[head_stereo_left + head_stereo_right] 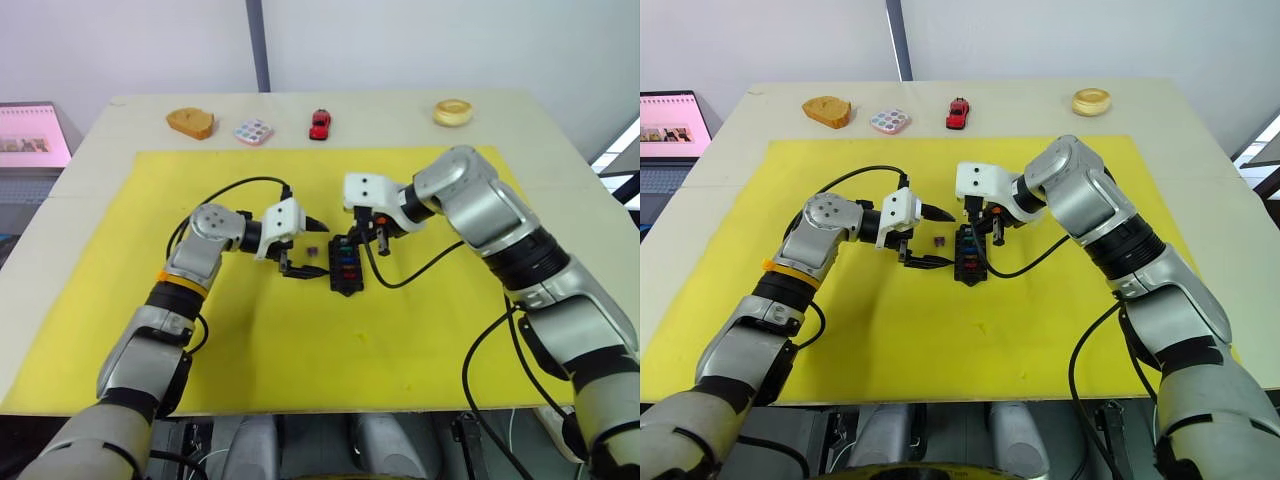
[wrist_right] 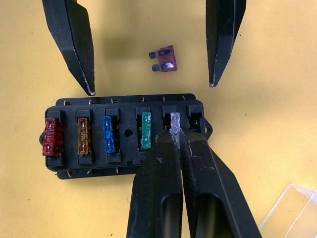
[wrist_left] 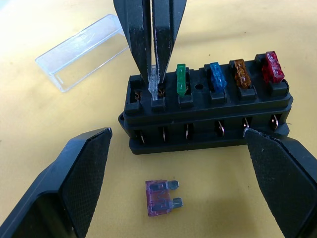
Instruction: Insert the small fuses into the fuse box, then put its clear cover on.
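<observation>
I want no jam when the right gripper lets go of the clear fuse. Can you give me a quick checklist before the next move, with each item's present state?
1. Right gripper shut on the clear fuse: ok.
2. Clear fuse upright over its slot in the fuse box: ok.
3. Clear fuse fully seated: cannot tell.
4. Left gripper open, its fingers either side of the purple fuse: ok.
5. Purple fuse inserted: not ok, it lies on the mat beside the box.
6. Clear cover off and away from the box: ok.
</observation>
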Tool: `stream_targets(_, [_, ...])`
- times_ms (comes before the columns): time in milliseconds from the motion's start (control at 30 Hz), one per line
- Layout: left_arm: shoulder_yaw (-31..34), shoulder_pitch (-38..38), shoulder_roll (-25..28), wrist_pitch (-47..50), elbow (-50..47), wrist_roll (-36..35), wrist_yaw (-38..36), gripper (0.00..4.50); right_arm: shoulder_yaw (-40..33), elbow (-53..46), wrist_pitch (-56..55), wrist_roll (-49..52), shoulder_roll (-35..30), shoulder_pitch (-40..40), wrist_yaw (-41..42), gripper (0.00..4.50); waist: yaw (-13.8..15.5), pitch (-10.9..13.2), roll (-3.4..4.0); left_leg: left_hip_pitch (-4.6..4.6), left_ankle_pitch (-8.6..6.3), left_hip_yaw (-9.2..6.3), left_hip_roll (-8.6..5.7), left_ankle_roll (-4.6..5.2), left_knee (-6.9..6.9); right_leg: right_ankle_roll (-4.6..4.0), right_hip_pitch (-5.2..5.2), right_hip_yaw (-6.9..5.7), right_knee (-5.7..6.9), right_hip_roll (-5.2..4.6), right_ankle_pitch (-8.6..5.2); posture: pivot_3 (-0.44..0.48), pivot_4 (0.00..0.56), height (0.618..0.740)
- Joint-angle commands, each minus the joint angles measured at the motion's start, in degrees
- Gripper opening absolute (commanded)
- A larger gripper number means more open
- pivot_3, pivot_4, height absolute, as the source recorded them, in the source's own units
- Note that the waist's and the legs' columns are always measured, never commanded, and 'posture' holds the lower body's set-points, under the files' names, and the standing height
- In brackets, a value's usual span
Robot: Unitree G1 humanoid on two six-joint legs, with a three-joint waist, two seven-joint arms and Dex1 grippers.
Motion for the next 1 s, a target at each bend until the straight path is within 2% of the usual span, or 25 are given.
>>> stream_targets(33, [0.75,-0.12,0.39,-0.60,-1.45,-0.80,0.09,4.50,0.34,-0.65,0.38,-0.62,0.14,-0.02,0.27,0.02,0.01,0.00,0.00,0.00,0.00,0.00,0.00,0.00,0.00,0.00,0.00,0.00,0.00,0.00,0.00,0.000,0.150,0.740])
stream_targets(600, [0.67,0.14,0.30,-0.63,-1.72,-0.83,0.17,4.50,2.83,1.00,-2.28,-3.71,0.33,2.97,0.14,0.02,0.02,-0.01,0.00,0.05,0.00,-0.01,0.00,0.00,0.01,0.00,0.06,-0.01,0.00,0.00,0.00,0.000,0.150,0.740])
stream_targets(1000, [0.68,0.16,0.34,-0.61,-1.73,-0.86,0.10,4.50,0.86,-0.86,-2.82,-3.48,0.04,2.47,0.56,0.02,0.01,-0.01,-0.01,0.08,0.00,-0.01,0.00,0.00,0.01,0.00,0.09,0.00,0.00,0.00,0.00,0.000,0.150,0.740])
